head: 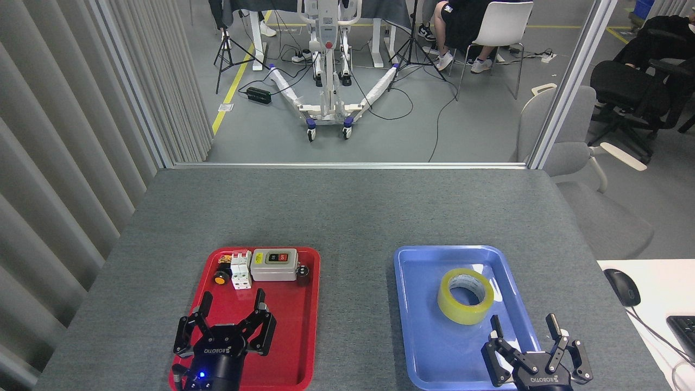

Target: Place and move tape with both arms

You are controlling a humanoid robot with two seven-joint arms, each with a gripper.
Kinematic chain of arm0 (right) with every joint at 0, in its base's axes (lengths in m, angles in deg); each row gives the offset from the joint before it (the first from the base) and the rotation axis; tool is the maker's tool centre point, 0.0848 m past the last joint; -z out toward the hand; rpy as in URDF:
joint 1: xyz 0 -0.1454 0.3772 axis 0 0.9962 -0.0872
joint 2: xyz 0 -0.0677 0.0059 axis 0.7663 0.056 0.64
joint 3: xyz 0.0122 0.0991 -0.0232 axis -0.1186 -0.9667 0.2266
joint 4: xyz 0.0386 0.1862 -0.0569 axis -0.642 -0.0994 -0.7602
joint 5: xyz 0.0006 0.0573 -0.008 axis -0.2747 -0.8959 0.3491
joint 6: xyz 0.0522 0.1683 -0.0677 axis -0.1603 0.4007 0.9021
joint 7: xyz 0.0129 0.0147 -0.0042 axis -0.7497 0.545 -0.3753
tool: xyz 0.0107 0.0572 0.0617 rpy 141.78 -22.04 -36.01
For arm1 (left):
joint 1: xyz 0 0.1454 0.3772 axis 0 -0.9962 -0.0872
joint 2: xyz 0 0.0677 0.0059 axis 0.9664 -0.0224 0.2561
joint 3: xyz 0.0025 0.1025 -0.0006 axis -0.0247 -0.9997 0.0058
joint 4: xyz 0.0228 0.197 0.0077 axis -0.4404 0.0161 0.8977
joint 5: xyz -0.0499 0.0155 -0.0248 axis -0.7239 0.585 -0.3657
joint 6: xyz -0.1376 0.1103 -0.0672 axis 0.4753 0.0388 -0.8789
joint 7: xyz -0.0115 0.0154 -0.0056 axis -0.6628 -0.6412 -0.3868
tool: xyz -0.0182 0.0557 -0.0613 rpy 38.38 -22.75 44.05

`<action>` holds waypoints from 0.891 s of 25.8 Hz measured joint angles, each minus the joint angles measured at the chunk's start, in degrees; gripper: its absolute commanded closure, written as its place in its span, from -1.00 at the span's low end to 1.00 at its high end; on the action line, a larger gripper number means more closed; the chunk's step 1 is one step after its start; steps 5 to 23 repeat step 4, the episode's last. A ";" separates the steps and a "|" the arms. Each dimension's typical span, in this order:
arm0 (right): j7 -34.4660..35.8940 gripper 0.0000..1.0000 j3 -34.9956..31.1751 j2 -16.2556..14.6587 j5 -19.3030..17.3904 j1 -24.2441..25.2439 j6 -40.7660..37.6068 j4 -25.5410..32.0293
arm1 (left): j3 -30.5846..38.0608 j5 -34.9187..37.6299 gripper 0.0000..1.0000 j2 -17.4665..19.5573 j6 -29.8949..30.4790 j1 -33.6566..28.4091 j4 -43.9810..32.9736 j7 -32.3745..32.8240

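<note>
Left pincer (231,314) is held well above the near part of the red tray (309,336), black fingers pointing away from the robot and spread wide, nothing between them; released. A small blue light glows on its wrist. Beyond its fingertips, at the far end of the same tray: an orange push button (221,278), a white breaker block (240,270) and a grey switch box (274,264), set in a row and close together.

Bare grey counter (347,212) lies between the two trays.

Right of that, the blue tray (421,326). The tape (465,295), a yellow roll with a white core, lies flat in the tray's far half, hole upward.

Right pincer (526,339) enters at the bottom edge, over the tray's near right corner. Fingers point up and away, splayed, gripping nothing; released. The tape is just beyond and slightly left of its left fingertip, apart from it.
</note>
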 measured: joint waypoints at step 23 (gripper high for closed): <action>0.01 -1.00 -0.01 0.00 0.00 -0.16 0.06 -0.20 | 0.03 0.00 -1.00 -0.02 0.00 0.00 0.02 0.00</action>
